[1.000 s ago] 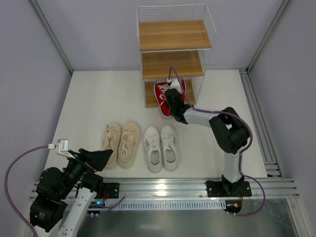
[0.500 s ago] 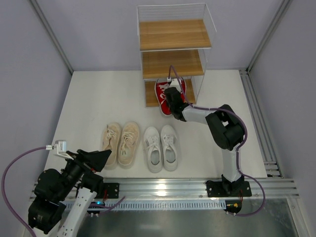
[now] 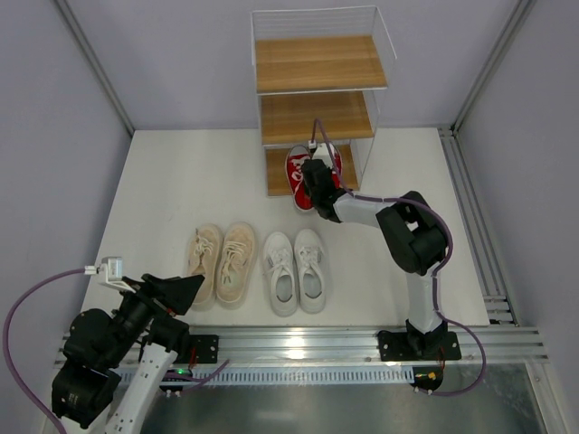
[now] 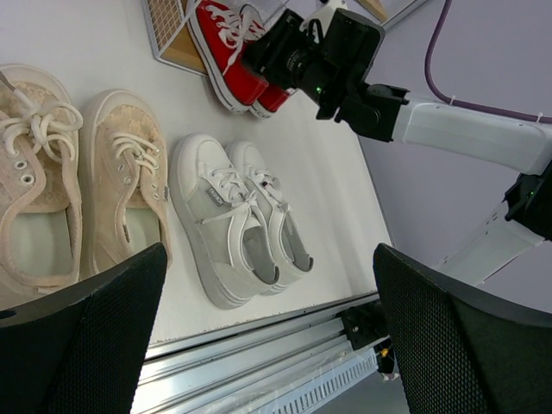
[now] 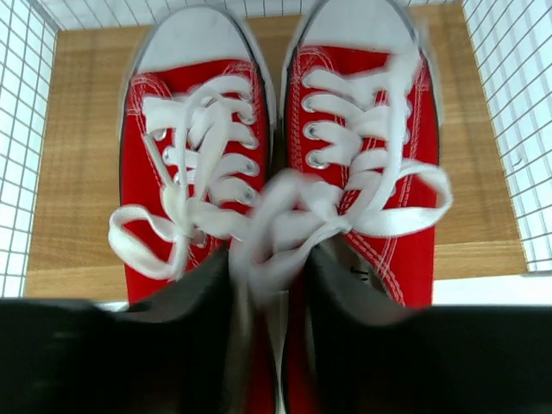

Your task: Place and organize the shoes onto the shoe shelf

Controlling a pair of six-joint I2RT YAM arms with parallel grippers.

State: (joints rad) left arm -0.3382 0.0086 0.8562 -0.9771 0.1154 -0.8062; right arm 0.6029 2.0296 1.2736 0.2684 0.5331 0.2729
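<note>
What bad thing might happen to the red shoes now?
The white laces are bunched between the fingers of the right gripper, so they may snag and drag the red shoes back out when it lets go. The heels hang past the front edge of the bottom board, so the pair might slip off.

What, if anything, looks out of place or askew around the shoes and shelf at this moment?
The red pair sits only partly on the shelf's bottom board, heels hanging past its front edge. Its white laces lie loose and tangled across both shoes, where the right gripper is letting go of the pair. Nothing else stands out.
</note>
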